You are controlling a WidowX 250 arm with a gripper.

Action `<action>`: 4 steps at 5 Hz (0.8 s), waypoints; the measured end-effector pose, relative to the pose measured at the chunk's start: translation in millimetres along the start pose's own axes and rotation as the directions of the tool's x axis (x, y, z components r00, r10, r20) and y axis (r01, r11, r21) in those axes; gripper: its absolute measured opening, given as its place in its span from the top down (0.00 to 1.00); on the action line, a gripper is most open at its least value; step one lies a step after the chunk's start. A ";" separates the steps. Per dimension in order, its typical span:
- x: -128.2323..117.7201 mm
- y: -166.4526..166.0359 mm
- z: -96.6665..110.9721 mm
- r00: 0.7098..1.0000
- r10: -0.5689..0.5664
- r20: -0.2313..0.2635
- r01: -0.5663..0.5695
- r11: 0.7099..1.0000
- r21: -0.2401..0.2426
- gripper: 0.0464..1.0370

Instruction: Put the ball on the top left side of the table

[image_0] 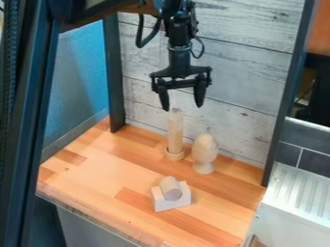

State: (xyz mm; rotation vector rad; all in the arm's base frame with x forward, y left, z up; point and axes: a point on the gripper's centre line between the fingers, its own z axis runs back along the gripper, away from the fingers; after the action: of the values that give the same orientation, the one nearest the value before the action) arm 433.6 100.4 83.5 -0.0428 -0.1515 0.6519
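ball (205, 141) is sitting in the wooden egg cup (204, 155), tall cylinder (175, 132) upright in its round holder (174, 155), short cylinder (171, 188) in the notched block (172, 204). gripper (182, 100) hangs above, jaws apart.

A whitewashed plank wall (248, 72) rises behind a butcher-block tabletop (87, 176), flanked by a dark left post (115, 72) and a dark right post (287, 91), with a bright blue panel (77, 72) along the tabletop's left side. To the tabletop's right stand a white ribbed surface (299, 193) and, beyond it, dark gray tiles (310, 162) with pale joints, while a gray front (84, 229) sits beneath the tabletop's near edge.
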 end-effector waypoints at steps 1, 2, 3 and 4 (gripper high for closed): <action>-6.5 -12.4 -4.7 0.999 -0.031 0.013 0.031 0.999 0.013 0.04; -6.8 -14.8 -6.7 0.999 -0.027 0.022 0.027 0.999 0.024 0.04; -14.0 -23.1 -24.0 0.999 -0.051 0.005 0.051 0.998 0.036 0.04; -19.9 -22.2 -40.2 0.998 -0.048 -0.032 0.050 0.997 0.061 0.04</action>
State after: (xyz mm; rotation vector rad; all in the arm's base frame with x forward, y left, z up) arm 437.4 71.0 43.2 0.0103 -0.1025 0.6061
